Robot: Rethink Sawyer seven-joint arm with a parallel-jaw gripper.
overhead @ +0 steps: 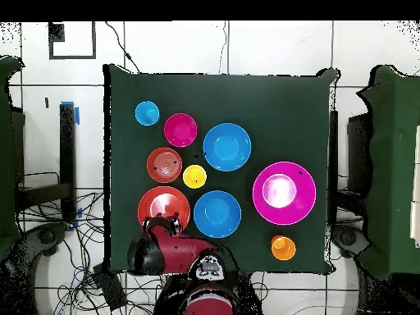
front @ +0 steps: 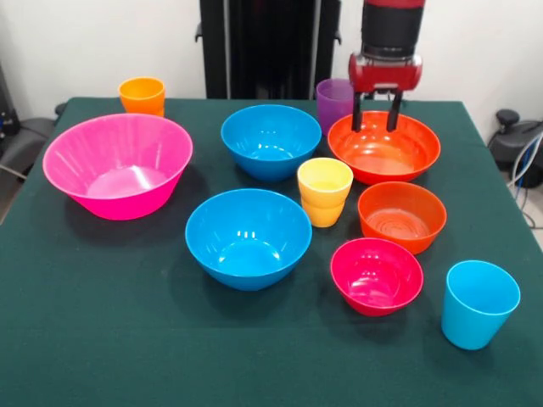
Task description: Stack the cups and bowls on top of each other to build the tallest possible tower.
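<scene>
My gripper [front: 376, 115] is open and empty, its two black fingers [front: 357, 114] hanging over the far part of the wide orange-red bowl [front: 383, 150]. The purple cup [front: 334, 103] stands just left of it, behind the bowl. The yellow-orange cup [front: 324, 192], small orange bowl [front: 401, 217], magenta bowl [front: 377, 275] and light blue cup [front: 478, 303] stand nearer. Two blue bowls [front: 271, 141] [front: 249, 238] sit mid-table, the pink bowl [front: 119, 166] and orange cup [front: 142, 95] at left. One small tower shows: the yellow-orange cup sits in another cup; each other piece stands alone. In the overhead view my gripper [overhead: 162, 223] covers the orange-red bowl's [overhead: 163, 203] near edge.
The green cloth table [front: 102, 339] carries all the pieces. The black pedestal [front: 263, 47] stands behind the table's far edge. Cables and grey equipment [front: 517, 140] lie off the right side.
</scene>
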